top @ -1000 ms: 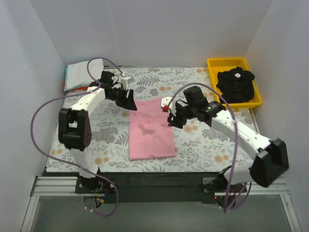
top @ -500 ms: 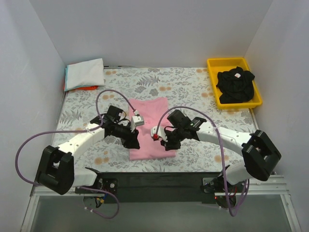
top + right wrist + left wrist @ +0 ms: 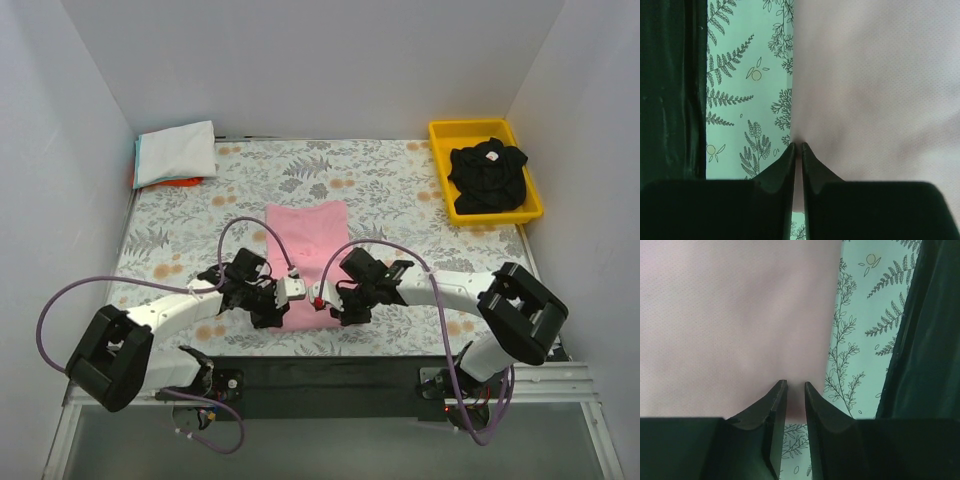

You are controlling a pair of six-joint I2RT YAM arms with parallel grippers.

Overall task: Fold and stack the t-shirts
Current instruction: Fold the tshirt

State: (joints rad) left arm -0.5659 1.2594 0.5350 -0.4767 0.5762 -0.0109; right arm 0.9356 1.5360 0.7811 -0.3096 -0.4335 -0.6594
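Shifting from pink t-shirt's [image 3: 305,232] far end to near hem within last second, both arms now sit low. Left tool [image 3: 793,385] is at one hem corner, its narrow slit still open. Right tool [image 3: 797,146] is shut at the other. Shirt lies flat mid-surface [image 3: 400,190]. Likely meaning: hem-to-collar fold next. Black t-shirt [image 3: 487,175] waits in yellow tray [image 3: 440,130].
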